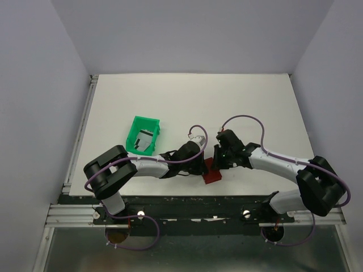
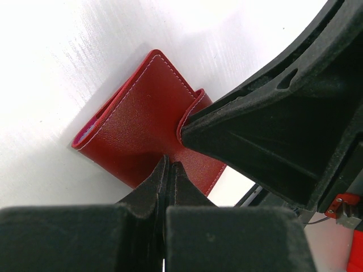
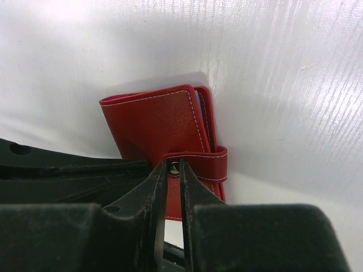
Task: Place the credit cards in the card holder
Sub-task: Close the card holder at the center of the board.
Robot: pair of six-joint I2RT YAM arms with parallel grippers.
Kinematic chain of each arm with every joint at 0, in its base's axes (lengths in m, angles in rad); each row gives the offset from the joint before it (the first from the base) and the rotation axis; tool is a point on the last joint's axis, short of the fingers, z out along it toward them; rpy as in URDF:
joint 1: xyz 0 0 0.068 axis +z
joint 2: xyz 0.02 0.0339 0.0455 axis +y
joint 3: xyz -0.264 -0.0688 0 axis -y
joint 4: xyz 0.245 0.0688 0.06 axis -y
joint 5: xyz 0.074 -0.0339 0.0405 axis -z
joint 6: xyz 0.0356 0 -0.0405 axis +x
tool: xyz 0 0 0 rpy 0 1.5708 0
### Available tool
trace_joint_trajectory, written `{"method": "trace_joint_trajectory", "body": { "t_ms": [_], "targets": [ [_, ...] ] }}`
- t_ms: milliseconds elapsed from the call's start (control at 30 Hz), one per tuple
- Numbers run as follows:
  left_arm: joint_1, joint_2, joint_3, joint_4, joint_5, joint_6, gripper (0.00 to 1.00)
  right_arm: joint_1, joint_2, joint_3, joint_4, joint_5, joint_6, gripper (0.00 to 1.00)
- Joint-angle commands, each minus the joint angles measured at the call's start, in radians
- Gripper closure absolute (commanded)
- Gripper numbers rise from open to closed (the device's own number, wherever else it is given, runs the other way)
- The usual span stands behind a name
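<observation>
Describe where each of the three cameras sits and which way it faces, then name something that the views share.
Top external: above and behind the arms, looking down on the white table; both arms and bases show.
Right wrist: on the right arm, looking along the right gripper at the card holder's strap.
Left wrist: on the left arm, looking along the left gripper at the card holder; the right gripper intrudes.
Shared: all three show the red card holder.

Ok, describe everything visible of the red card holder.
The dark red leather-look card holder is folded shut, pale stitching along its edges, blue lining peeking at the open side. It lies on the white table near the front edge. The right gripper pinches its snap strap; the shut left gripper touches its cover.
</observation>
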Motion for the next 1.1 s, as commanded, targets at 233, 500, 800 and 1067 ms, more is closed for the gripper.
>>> {"method": "trace_joint_trajectory", "body": {
  "t_ms": [233, 500, 800, 1067],
  "targets": [
    [-0.008, 0.029, -0.037, -0.023, 0.01, -0.011, 1.0, 0.06, 0.146, -0.052, -0.062, 0.171, 0.068, 0.8],
    [-0.008, 0.032, -0.037, -0.018, 0.012, -0.01, 1.0, 0.078, 0.202, -0.061, -0.07, 0.201, 0.101, 0.8],
    [-0.008, 0.038, -0.05, 0.006, 0.015, -0.02, 1.0, 0.11, 0.19, -0.037, -0.18, 0.237, 0.141, 0.8],
    [-0.008, 0.034, -0.075, 0.04, 0.016, -0.03, 1.0, 0.152, 0.199, 0.008, -0.278, 0.241, 0.172, 0.83]
  ]
}}
